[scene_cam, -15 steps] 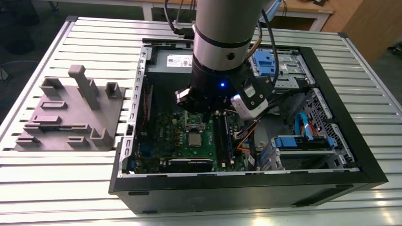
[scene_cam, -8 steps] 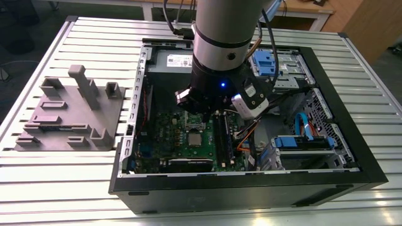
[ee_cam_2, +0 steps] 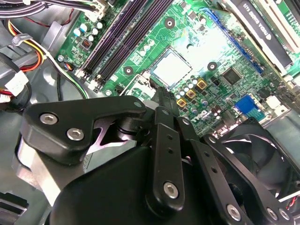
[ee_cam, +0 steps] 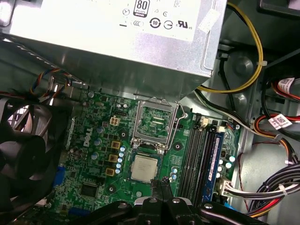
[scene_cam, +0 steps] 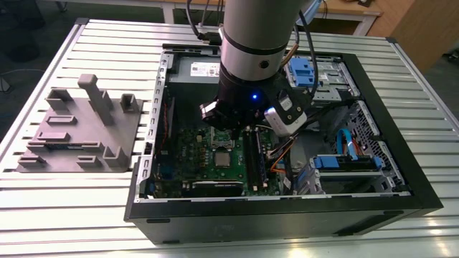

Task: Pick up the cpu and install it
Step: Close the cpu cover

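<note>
- First wrist view: the cpu (ee_cam: 144, 168) sits flat in the middle of the motherboard (ee_cam: 122, 187), next to the open bracket (ee_cam: 154, 119).
- The gripper (ee_cam: 164, 183), pressed together and holding nothing, hangs just beside the cpu, toward the memory slots (ee_cam: 197, 150).

Even overhead light brightens the slatted surface (scene_cam: 72, 215) in the exterior view, while the computer case (scene_cam: 287, 220) is shadowed inside. Pale glare washes the power supply (ee_cam: 117, 56) in the first wrist view and the chip (ee_cam_2: 171, 68) in the second.
</note>
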Available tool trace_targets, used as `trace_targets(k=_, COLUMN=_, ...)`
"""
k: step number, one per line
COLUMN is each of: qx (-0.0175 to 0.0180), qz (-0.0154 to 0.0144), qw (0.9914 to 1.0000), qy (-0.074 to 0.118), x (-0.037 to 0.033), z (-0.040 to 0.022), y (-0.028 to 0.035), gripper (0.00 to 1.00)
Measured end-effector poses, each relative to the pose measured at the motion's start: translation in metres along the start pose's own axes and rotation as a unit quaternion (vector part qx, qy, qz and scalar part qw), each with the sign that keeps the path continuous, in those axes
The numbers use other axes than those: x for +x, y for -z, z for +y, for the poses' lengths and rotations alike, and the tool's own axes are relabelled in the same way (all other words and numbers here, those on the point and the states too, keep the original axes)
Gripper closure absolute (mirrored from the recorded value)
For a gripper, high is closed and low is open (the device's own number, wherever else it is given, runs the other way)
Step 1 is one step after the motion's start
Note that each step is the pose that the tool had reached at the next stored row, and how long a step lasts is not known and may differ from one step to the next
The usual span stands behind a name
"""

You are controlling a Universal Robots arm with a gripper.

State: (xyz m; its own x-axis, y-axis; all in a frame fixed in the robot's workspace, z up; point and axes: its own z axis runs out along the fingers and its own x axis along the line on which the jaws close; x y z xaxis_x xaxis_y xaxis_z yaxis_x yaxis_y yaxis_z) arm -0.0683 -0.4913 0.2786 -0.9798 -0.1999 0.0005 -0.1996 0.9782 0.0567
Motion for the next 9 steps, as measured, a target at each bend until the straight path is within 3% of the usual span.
trace_targets(k=4, qx=0.0, qz=0.0012, qw=0.99974, qy=0.023, x=0.0, z=0.0, y=-0.0002, gripper=0.9)
trace_targets(k=7, qx=0.0001, qz=0.0027, qw=0.99886, qy=0.048, x=-0.0001, z=0.0, y=-0.0005, gripper=0.9)
trace_targets(k=9, qx=0.0, qz=0.0028, qw=0.99869, qy=0.051, x=-0.0003, z=-0.0001, y=-0.0006, gripper=0.9)
